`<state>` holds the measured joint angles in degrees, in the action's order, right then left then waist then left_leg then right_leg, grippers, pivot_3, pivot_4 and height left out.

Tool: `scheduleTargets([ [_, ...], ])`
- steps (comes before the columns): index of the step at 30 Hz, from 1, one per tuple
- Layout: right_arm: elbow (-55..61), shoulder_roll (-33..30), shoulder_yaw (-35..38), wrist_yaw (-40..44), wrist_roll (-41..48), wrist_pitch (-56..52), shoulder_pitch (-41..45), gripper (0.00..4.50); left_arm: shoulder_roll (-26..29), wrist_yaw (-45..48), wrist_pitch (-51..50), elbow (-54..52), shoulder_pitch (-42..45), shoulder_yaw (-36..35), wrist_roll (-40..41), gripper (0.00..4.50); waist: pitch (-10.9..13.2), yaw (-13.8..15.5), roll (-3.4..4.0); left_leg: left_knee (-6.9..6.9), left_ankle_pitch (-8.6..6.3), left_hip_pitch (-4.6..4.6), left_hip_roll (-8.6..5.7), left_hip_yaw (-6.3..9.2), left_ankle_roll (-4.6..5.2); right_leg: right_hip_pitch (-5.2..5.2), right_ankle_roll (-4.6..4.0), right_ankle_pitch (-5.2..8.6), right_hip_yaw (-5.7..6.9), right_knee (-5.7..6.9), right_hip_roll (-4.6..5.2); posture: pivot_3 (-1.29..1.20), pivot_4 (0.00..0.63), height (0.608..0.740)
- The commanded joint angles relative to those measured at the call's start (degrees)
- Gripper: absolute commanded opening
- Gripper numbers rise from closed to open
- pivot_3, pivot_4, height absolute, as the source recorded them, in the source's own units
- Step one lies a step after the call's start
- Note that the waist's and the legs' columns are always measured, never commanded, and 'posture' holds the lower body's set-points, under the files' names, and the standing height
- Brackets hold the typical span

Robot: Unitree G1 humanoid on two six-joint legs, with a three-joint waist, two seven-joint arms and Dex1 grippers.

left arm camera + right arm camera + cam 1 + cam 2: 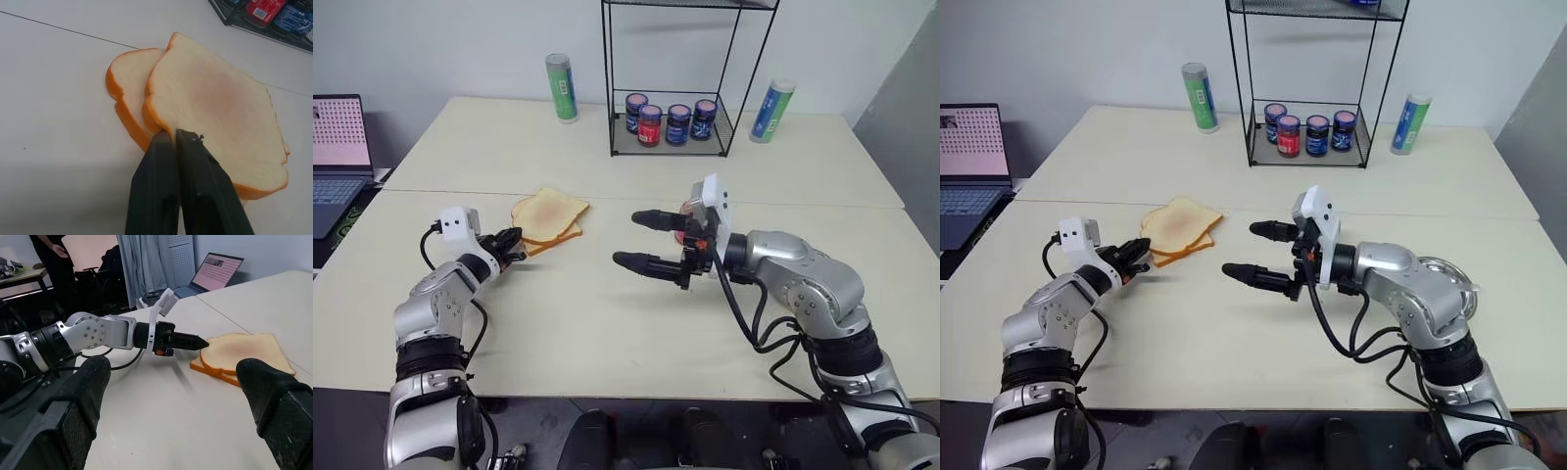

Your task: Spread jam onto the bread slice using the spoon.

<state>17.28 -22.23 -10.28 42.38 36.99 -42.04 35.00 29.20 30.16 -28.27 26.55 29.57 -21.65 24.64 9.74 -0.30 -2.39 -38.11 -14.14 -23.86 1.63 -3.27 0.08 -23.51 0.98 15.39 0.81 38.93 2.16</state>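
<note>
Two slices lie stacked left of the table's centre. The upper one with a faint reddish patch is the bread slice [215,98]; under it lies another plain bread slice [124,90]. My left gripper [175,134] is shut, its tips against the bread slice's near edge [514,247]. I cannot tell whether they pinch the crust. My right gripper [641,240] hovers to the right of the slices, open wide, pointing at them with nothing between its fingers. A glimpse of red, the jam [684,213], shows behind that gripper. The spoon is hidden.
A black wire rack [671,147] with several small lidded jars stands at the back. A green can [562,88] and a green-blue bottle [771,111] flank it. A steel dish [1451,279] sits behind my right arm. A laptop [337,147] is far left, and a person [54,254] stands beyond the table.
</note>
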Motion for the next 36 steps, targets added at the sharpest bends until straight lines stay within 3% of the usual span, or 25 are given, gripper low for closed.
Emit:
scheduleTargets([
  [1, 1.07, -0.26, 1.94, 0.00, 0.08, 0.25, 1.46, 4.50, 1.72, 0.78, 1.41, -1.00, 1.41, -0.11, -0.16, 0.03, 0.00, 0.00, 0.00, 0.00, 0.00, 0.00, 0.00, 0.00, 0.00, 0.00, 0.00, 0.00, 0.00, 0.00, 0.00, 0.00, 0.150, 0.740],
  [9, 0.51, -0.60, 2.41, 0.34, 0.07, 0.56, 2.01, 4.50, 3.41, 0.93, -0.03, -6.74, 3.13, -1.17, 1.68, 0.03, 0.00, 0.00, 0.00, 0.00, 0.00, -0.01, 0.02, 0.00, 0.00, -0.01, 0.00, 0.00, 0.00, 0.00, 0.00, 0.00, 0.150, 0.740],
  [17, 1.17, -1.08, 3.03, 0.58, 0.56, 0.30, 1.63, 4.50, 8.46, 8.51, -9.65, -21.70, 1.98, 1.02, 8.62, 0.03, 0.01, -0.08, 0.01, 0.03, 0.00, -0.01, 0.02, 0.00, 0.00, -0.01, 0.00, 0.00, -0.01, -0.02, 0.00, 0.00, 0.150, 0.740],
  [20, 3.37, -3.64, 4.95, 1.64, 2.86, -1.93, 0.83, 4.50, 12.03, 13.99, -15.10, -27.09, 2.91, 4.11, 11.73, 0.03, 0.01, -0.10, 0.02, 0.03, 0.00, -0.01, 0.00, -0.01, 0.00, -0.01, 0.00, 0.00, -0.02, -0.02, 0.00, 0.00, 0.150, 0.740],
  [27, 13.08, -16.15, 14.27, 5.22, 16.40, -13.27, -5.97, 4.50, 20.06, 26.33, -25.27, -37.26, 2.58, 9.26, 20.37, 0.03, 0.06, 0.12, 0.05, 0.08, 0.00, -0.03, -0.01, -0.02, 0.00, 0.01, -0.01, 0.02, -0.03, -0.15, 0.00, 0.00, 0.150, 0.740],
  [32, 17.75, -22.93, 19.97, 4.34, 23.32, -17.47, -11.76, 4.50, 17.47, 27.53, -30.13, -42.05, 4.77, 12.35, 26.67, 0.03, 0.08, 0.16, 0.07, 0.09, 0.00, -0.02, 0.00, 0.00, 0.00, 0.02, -0.02, 0.04, -0.03, -0.13, -0.02, 0.00, 0.150, 0.740],
  [36, 19.68, -27.21, 23.56, 3.25, 22.09, -16.95, -18.83, 4.50, 8.22, 23.11, -31.31, -41.43, 9.52, 14.33, 30.50, 0.03, 0.08, 0.49, 0.06, 0.02, 0.00, 0.00, -0.03, 0.05, 0.01, 0.13, 0.00, 0.06, -0.01, -0.19, -0.06, 0.00, 0.150, 0.740],
])
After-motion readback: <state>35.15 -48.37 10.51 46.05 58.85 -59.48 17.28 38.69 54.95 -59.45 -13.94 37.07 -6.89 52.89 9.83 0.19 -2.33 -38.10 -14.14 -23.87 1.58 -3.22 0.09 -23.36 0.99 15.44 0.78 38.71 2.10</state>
